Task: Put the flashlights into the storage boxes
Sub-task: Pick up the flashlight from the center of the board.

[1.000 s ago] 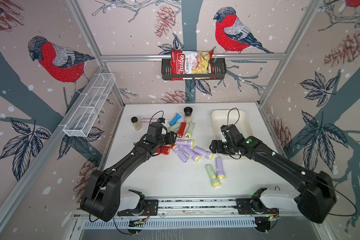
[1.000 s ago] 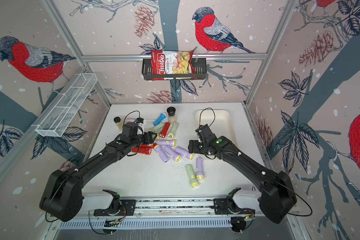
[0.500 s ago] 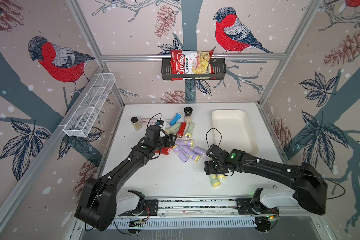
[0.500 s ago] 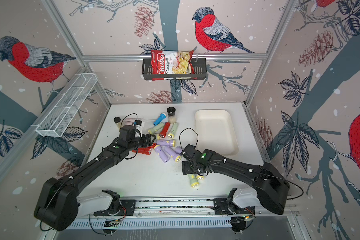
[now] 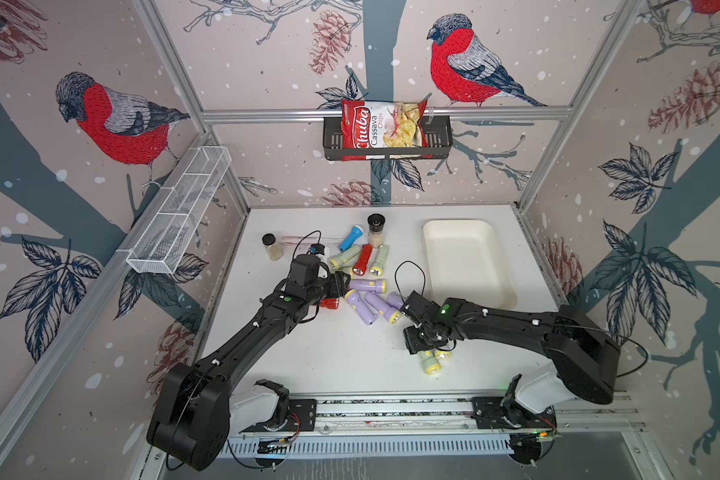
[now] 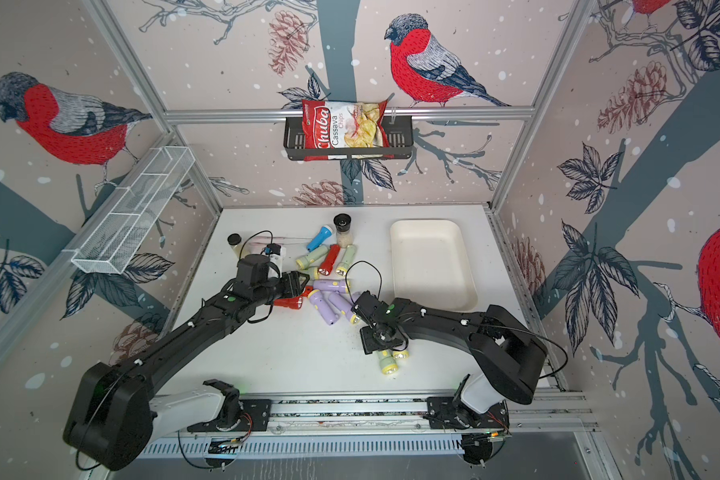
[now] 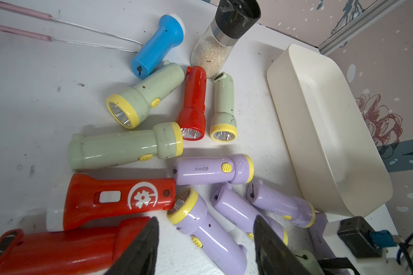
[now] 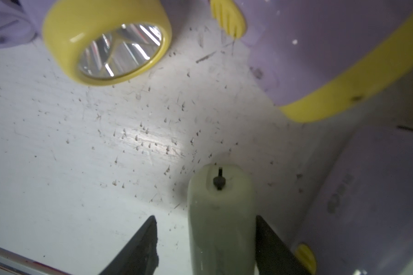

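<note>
In both top views the cream tray (image 5: 466,257) (image 6: 431,262) sits right of centre on the white desk (image 5: 308,353). It is smooth plastic with rounded corners, and its floor shows bare from wall to wall. On the back wall a black basket (image 5: 439,137) carries a bag of cassava chips (image 5: 385,124). A white wire-mesh basket (image 5: 179,212) hangs at the left. The flashlights (image 5: 366,286) lie heaped at centre, stubby lilac and pale green barrels with yellow heads and red ones without, near two clear black-capped jars (image 5: 376,230). My right pincer (image 5: 427,351) points down at a pale green flashlight (image 5: 429,362) low and right of centre, well apart from the tray. A second ago that arm was up beside the tray's near corner. It has swung down here and its jaws have drawn in. My left pincer (image 5: 341,286) hovers at the heap's left edge, hardly shifted.

In the left wrist view, the left pincer (image 7: 205,217) stands half wide. Its dark fingers sit either side of a glossy lilac flashlight (image 7: 208,238) with a gap to each, gripping nothing. The tray (image 7: 324,133) fills the right of the frame.

In the right wrist view, the right pincer (image 8: 205,217) straddles the pale green flashlight (image 8: 221,214). One finger touches its barrel and the other stands off, so the jaws are narrow but not clamped. The desk (image 8: 57,154) here is scuffed and speckled.
</note>
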You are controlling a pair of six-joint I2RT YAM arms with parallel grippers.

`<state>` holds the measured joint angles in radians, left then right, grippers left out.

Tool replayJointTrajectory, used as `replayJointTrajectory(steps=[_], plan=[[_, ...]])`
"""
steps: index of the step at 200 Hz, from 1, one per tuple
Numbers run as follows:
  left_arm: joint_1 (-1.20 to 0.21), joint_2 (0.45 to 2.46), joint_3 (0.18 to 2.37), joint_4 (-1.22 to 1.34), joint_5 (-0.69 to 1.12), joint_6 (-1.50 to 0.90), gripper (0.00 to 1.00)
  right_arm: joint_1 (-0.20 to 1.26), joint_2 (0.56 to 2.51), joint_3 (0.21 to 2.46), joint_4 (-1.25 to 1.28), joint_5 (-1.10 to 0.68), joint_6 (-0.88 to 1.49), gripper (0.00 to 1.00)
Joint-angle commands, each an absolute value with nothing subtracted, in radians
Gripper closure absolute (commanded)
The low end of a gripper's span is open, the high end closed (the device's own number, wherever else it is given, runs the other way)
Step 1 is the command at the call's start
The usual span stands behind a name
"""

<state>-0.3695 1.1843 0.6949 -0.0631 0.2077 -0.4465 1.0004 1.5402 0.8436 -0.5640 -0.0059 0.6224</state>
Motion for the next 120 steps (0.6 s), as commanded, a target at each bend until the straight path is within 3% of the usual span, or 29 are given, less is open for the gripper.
replayJointTrajectory(steps=[1, 120], plan=[[-0.37, 1.176, 0.692, -0.061, 0.196, -0.451, 0.38, 1.002, 1.551, 0.846, -0.546, -0.003, 0.589, 0.4], [-0.37, 1.146, 0.705, -0.11, 0.217, -0.453, 0.38, 1.039, 1.479, 0.85, -0.522, 0.02, 0.516, 0.62]])
